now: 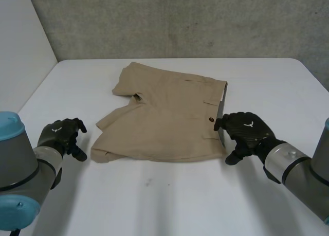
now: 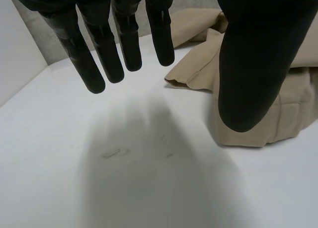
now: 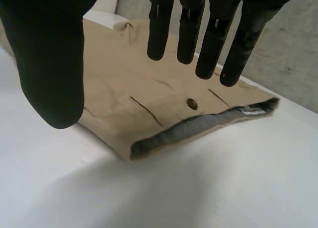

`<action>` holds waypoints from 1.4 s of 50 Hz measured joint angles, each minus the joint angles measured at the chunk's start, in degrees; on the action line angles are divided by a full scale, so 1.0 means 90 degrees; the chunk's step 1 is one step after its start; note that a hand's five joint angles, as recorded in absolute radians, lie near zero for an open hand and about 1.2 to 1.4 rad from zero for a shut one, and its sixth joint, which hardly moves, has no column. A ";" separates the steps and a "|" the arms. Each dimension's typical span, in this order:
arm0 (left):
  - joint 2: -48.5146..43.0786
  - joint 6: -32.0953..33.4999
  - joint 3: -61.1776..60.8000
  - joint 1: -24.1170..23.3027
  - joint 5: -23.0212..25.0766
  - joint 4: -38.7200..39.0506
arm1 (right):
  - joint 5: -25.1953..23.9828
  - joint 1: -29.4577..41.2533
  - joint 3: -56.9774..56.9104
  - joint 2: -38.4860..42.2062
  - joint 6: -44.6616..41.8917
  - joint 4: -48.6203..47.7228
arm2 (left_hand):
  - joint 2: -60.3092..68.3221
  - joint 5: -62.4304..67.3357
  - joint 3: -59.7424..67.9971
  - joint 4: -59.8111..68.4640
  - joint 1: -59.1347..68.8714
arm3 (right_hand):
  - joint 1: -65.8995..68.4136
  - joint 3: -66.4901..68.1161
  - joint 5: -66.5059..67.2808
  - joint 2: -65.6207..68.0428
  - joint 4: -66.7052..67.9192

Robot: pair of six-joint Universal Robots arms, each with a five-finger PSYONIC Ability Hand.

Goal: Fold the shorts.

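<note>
1. Shorts [image 1: 169, 118] of tan cloth lie flat on the white table [image 1: 169, 205], about its middle and nearer the far edge than the near one.
2. The waistband [image 1: 221, 118] faces the table's right edge and the two legs point toward its left edge. The band gapes a little and shows a grey lining, with a brown button [image 1: 211, 119] just beside it.
3. The left hand [image 1: 61, 135] is over the table toward the left edge, just beside the hem of the nearer leg. In its wrist view the fingers [image 2: 99, 54] are straight and spread, the thumb stands apart, and nothing is grasped. Bare table lies under the palm.
4. The right hand [image 1: 247, 130] is at the near end of the waistband. In its wrist view the fingers [image 3: 186, 24] hang straight above the cloth near the button, thumb well apart, released. Whether the fingertips touch the cloth I cannot tell.
</note>
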 measured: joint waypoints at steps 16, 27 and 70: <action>-0.0228 -0.0078 0.0118 0.0194 0.1493 -0.0128 | 0.0141 0.0556 -0.0581 0.0965 -0.0260 -0.0294 | 0.0192 0.0176 0.0186 0.0211 0.0219 | 0.0022 0.0189 0.0204 0.0117 0.0158; -0.0406 -0.0087 0.0336 0.0124 0.1501 -0.0148 | 0.0340 0.0608 -0.0987 0.1496 -0.0592 -0.0286 | 0.0949 0.0852 0.0943 0.0907 0.1032 | 0.0022 0.0280 0.0244 0.0234 0.0250; -0.0523 -0.0035 0.0866 -0.0184 0.1222 -0.0103 | 0.0875 0.0888 -0.2264 0.2348 -0.0918 -0.0280 | 0.4331 0.4146 0.4307 0.4337 0.3879 | 0.1159 0.1501 0.1193 0.1470 0.1488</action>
